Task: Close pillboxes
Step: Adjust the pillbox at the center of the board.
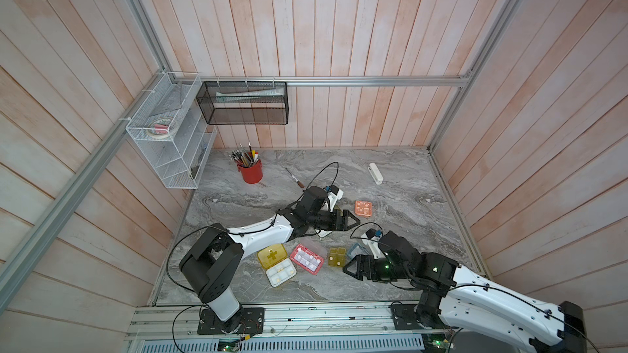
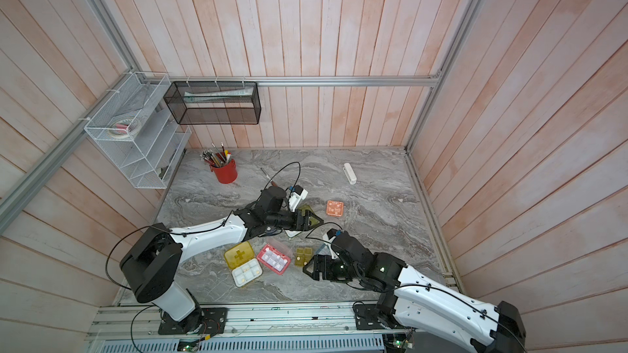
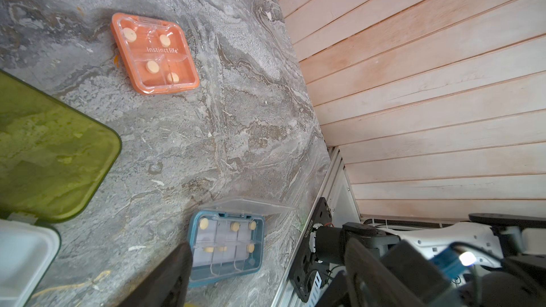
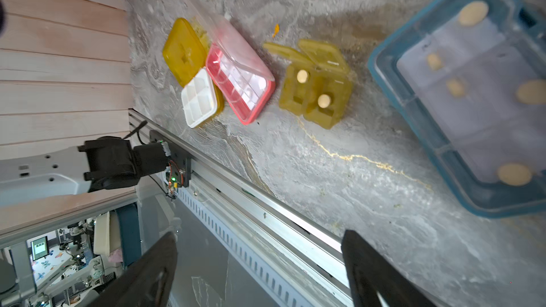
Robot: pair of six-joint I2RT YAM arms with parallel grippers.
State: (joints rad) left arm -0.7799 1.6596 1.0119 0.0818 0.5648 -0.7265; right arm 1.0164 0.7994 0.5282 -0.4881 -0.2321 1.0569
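The yellow translucent pillbox with a cross on its lid (image 1: 272,255) lies fully open, and its white compartment tray is flat next to the lid. Just beside it, the pink rectangular plastic pillbox (image 1: 307,259) has its clear lid tilted up. The lime-green glossy pillbox with rounded corners (image 3: 53,149) is also open, mostly under the left gripper (image 1: 351,221), whose jaws are released and empty. The small amber pillbox (image 1: 336,257) shows two thin flaps folded back and round pale tablets (image 4: 302,76) inside. The right gripper (image 1: 350,269) hangs low near it, jaws spread wide, grasping nothing. The blue-grey rectangular pillbox (image 1: 356,251) has its clear lid raised. The orange square pillbox (image 1: 363,208) seems already shut.

I think the amber flaps come next for the right arm. These boxes are light and smooth, and the grey marbled table (image 1: 407,198) looks polished, so they may slide. It is better to press each flap straight down near its free edge, slowly, until it latches.
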